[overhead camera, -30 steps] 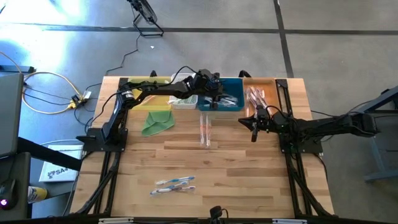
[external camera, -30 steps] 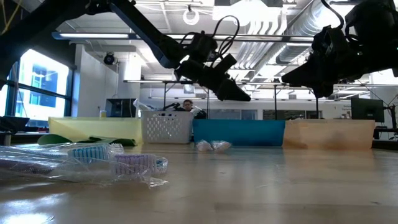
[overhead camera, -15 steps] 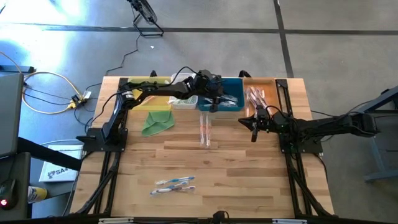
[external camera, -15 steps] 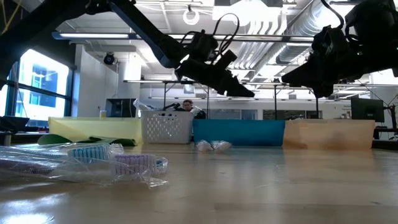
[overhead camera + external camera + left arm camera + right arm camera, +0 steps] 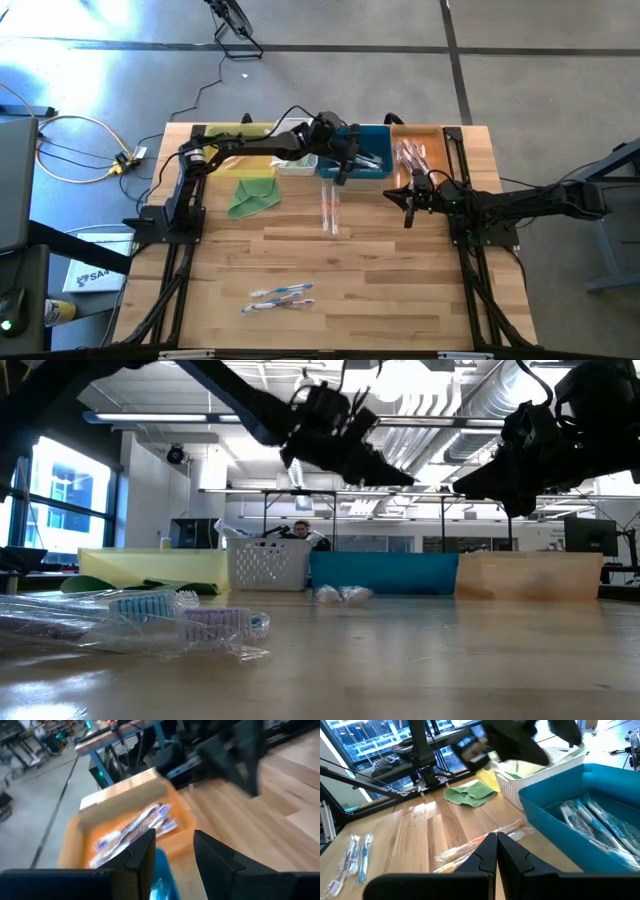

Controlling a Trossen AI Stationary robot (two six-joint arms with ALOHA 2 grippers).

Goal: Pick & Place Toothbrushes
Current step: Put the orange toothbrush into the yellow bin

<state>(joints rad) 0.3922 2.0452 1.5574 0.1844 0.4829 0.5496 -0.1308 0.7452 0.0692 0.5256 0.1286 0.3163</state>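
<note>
Wrapped toothbrushes lie in several places. An orange-pink pair [image 5: 330, 208] rests mid-table and a blue pair [image 5: 280, 297] near the front edge. More lie in the blue bin [image 5: 366, 160] and the orange bin [image 5: 135, 827]. My left gripper [image 5: 345, 172] hovers above the blue bin's near edge, open with nothing between its fingers [image 5: 172, 851]. In the low view it is well above the bins [image 5: 395, 475]. My right gripper [image 5: 407, 208] hangs shut over the table just in front of the orange bin, its fingers together [image 5: 496, 854].
Along the far edge stand a yellow bin [image 5: 243, 160], a white basket [image 5: 297, 163], the blue bin's wall [image 5: 385, 572] and the orange bin [image 5: 432, 135]. A folded green cloth [image 5: 252, 198] lies in front of the yellow bin. Bare wood stretches between the two loose pairs.
My left gripper has risen above the blue bin and tipped up toward level, staying open and empty. Nothing on the table or in the bins has moved.
</note>
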